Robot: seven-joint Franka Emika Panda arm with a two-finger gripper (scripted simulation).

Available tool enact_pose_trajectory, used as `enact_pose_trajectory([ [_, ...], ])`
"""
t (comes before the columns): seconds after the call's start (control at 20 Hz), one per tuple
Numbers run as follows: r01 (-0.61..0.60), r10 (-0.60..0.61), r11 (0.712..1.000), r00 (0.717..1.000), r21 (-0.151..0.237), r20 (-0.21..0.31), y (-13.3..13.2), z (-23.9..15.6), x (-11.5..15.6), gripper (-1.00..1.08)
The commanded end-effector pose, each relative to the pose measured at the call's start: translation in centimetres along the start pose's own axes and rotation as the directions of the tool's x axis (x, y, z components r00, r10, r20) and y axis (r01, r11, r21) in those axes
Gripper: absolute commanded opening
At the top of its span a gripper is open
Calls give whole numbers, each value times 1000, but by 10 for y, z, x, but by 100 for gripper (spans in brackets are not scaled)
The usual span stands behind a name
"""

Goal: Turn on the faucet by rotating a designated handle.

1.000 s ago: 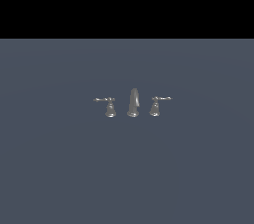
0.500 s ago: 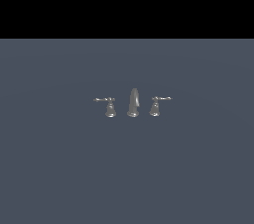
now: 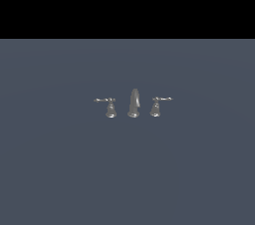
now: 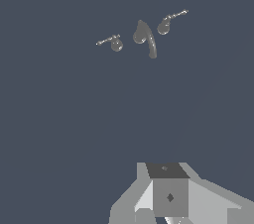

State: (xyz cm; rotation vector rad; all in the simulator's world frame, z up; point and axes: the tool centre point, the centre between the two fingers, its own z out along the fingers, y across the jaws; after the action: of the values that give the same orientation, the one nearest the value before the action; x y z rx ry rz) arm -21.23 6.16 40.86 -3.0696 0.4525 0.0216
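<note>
On the grey-blue floor, faucet untouched; approach not begun

Floor [image 3: 127, 179] carries the faucet [image 3: 133, 104] near the middle of the exterior view: curved spout [image 3: 134, 102] between two bell-based levers. Designated handle [image 3: 110, 107] sits on the exterior view's left, lever pointing outward to that side; twin handle [image 3: 156, 106] mirrors it on the right. No arm shows in the exterior view. Wrist view shows the gripper [image 4: 166, 198] only as a grey body at frame edge, well apart from the handle [image 4: 115, 43]; fingertips out of frame, so jaw state cannot be told. Judgement: nothing done yet; reach, contact and rotation all remain
</note>
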Motion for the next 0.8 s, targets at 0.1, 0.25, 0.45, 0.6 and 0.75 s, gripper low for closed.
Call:
enact_pose_trajectory([
  [0.1,-98,98,995,995,0,-3,-20,27,11,-100],
  [0.25,-163,163,987,987,0,-4,-32,44,20,-100],
  [0.45,-246,246,969,969,1,-6,-48,68,33,-100],
  [0.6,-306,306,952,952,1,-8,-59,85,44,-100],
  [0.75,-364,364,931,931,2,-9,-69,101,55,-100],
])
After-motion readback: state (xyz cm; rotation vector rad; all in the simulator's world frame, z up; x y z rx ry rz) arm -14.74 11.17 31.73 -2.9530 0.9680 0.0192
